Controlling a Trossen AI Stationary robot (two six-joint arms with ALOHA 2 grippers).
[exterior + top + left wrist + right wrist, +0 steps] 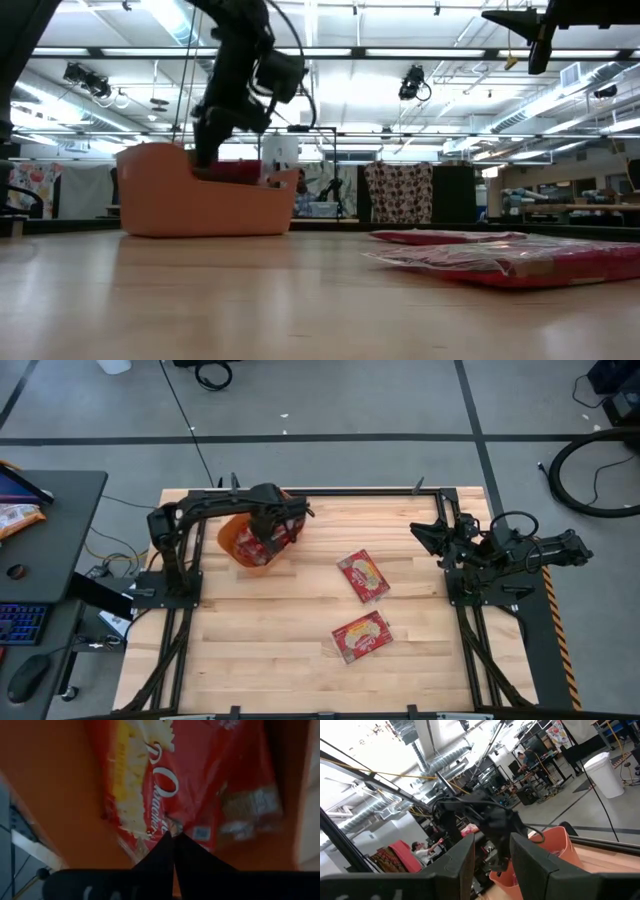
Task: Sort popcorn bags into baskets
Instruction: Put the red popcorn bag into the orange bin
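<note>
The left pincer (268, 538) reaches down into the orange basket (232, 538), which sits near the back of the wooden surface (280, 670) on the left side; in the left wrist view its two dark fingers (172, 851) are pressed together on the edge of a red popcorn bag (175, 785) that lies inside the basket; the bag shows yellow popcorn and white letters; from the low view the arm dips behind the basket's wall (200, 205), and some red peeks over the rim.

Two more popcorn bags lie flat on the surface, well apart from the basket; one (363, 575) is near the middle, and the other (361, 637) is closer to the front edge; they are near each other but not touching.

The right pincer (428, 532) waits up high over the right side of the surface, with its fingers (465, 865) spread and nothing between them.
</note>
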